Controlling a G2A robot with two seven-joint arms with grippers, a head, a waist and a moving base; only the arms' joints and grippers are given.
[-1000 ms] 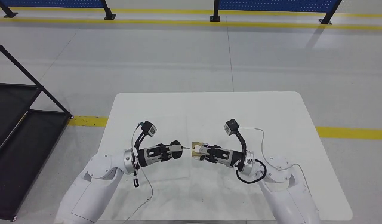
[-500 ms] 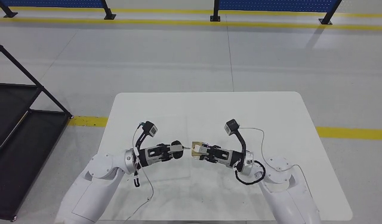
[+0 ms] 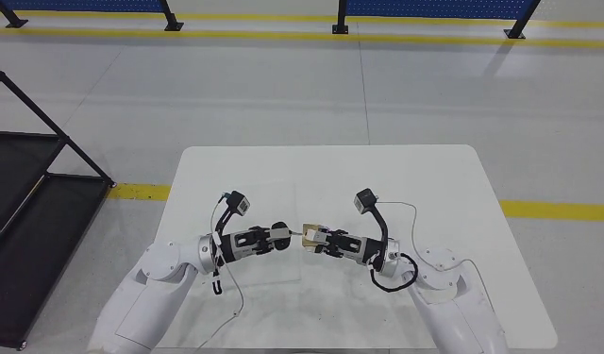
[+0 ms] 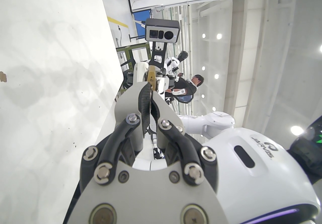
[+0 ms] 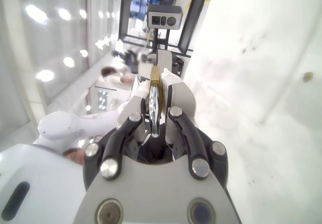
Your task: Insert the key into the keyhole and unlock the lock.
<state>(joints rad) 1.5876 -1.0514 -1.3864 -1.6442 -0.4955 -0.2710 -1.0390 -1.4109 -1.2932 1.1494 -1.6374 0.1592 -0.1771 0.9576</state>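
Key (image 3: 295, 232) sits clamped in my left gripper (image 4: 149, 89), tip at the lock (image 5: 154, 76). My right gripper (image 3: 321, 240) clenches that lock, midway between the table's (image 3: 425, 179) left and right edges.

In the top view the key (image 3: 296, 232) is too small to tell whether its tip enters the lock (image 3: 310, 238). The left gripper (image 4: 150, 90) hides the head of the key between its pads (image 4: 144, 100), and the keyhole is hidden.
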